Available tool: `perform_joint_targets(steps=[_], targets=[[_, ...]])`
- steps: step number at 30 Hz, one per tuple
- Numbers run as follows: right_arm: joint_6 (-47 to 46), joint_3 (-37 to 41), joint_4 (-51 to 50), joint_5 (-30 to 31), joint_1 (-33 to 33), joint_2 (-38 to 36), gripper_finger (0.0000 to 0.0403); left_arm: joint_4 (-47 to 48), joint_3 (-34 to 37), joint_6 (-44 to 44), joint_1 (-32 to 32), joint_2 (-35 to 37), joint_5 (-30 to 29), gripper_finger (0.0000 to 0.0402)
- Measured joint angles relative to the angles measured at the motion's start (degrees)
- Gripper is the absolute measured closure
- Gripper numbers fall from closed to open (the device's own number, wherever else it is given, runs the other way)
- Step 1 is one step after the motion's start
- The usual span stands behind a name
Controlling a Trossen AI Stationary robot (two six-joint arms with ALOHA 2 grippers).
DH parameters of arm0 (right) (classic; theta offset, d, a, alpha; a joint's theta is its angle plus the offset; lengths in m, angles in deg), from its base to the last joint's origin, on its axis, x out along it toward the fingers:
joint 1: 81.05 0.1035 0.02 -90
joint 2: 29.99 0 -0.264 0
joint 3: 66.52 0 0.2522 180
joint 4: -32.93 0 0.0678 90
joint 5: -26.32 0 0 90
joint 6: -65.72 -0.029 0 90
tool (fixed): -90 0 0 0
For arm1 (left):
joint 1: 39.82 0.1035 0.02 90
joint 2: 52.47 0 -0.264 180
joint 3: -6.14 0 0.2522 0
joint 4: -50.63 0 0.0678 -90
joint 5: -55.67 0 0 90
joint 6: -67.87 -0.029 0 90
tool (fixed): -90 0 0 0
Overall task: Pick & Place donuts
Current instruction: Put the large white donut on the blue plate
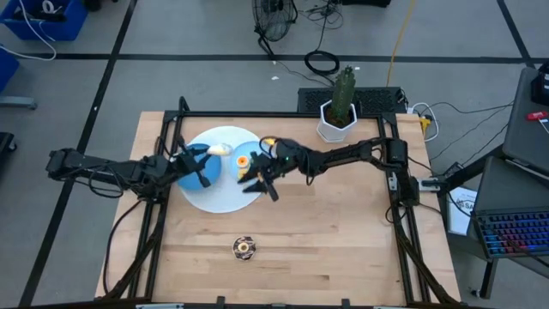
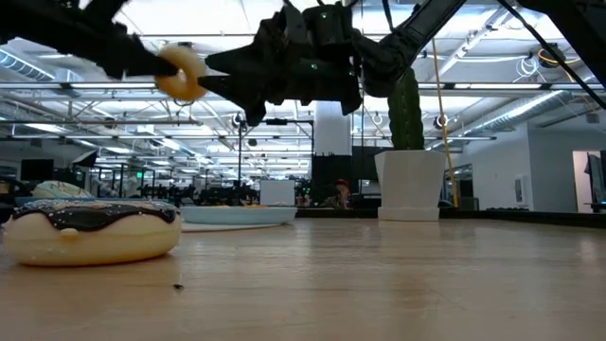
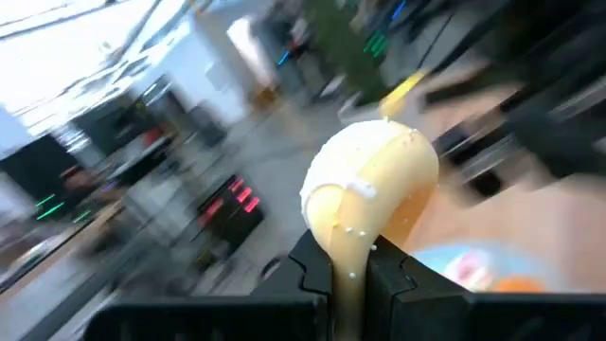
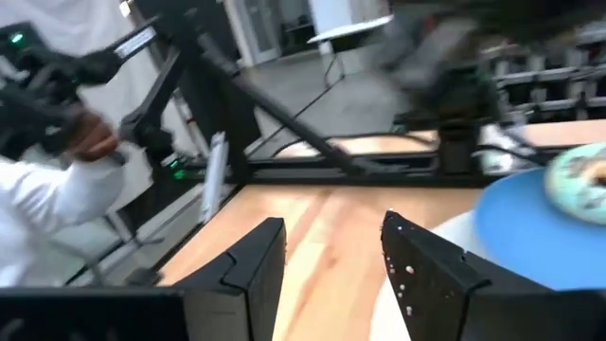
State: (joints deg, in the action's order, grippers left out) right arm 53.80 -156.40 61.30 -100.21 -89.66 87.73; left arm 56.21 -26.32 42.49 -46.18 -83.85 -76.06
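Note:
My left gripper (image 1: 206, 154) (image 3: 350, 270) is shut on a pale yellow donut (image 1: 220, 148) (image 2: 180, 72), raised above the light blue plate (image 1: 214, 193). An orange donut (image 1: 244, 160) lies flat on the plate. In the right wrist view a pale green-iced donut (image 4: 579, 186) also lies on the plate (image 4: 525, 237). My right gripper (image 1: 260, 182) (image 4: 327, 251) hangs open over the plate's right edge and holds nothing. A chocolate-iced donut with sprinkles (image 1: 244, 248) (image 2: 92, 228) rests flat on the bare wood near the table's front. My left gripper pinches the yellow donut between its two fingers by the lower part of its ring (image 3: 348, 248). The donut stands on edge beyond the fingertips (image 3: 393, 270). It is lifted clear, well above the table and the plate (image 3: 454, 265).
A white pot with a green cactus (image 1: 340, 112) (image 2: 409, 180) stands at the table's far side, right of the plate. A black frame (image 1: 283, 116) runs round the table top. A person's white sleeve (image 4: 47, 194) shows beyond the table. Open wood lies on the right half.

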Motion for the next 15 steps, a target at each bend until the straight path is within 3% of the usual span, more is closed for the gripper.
perform_joint_targets(steps=[4, 8, 15], targets=[[1.69, 0.00, -1.80, -0.60, 0.30, 0.04, 0.0245, 8.45, 0.00, 2.15, -0.04, -0.08, -13.28, 0.0383], [2.23, 0.00, -3.19, 0.20, -0.01, 0.04, 0.0247, 17.88, 0.02, 10.77, 0.01, -0.42, -25.62, 0.0383], [2.34, 0.00, -3.18, 0.17, 0.10, 0.01, 0.0248, 23.40, 0.03, 25.24, 1.14, -5.10, -28.92, 0.0384]])
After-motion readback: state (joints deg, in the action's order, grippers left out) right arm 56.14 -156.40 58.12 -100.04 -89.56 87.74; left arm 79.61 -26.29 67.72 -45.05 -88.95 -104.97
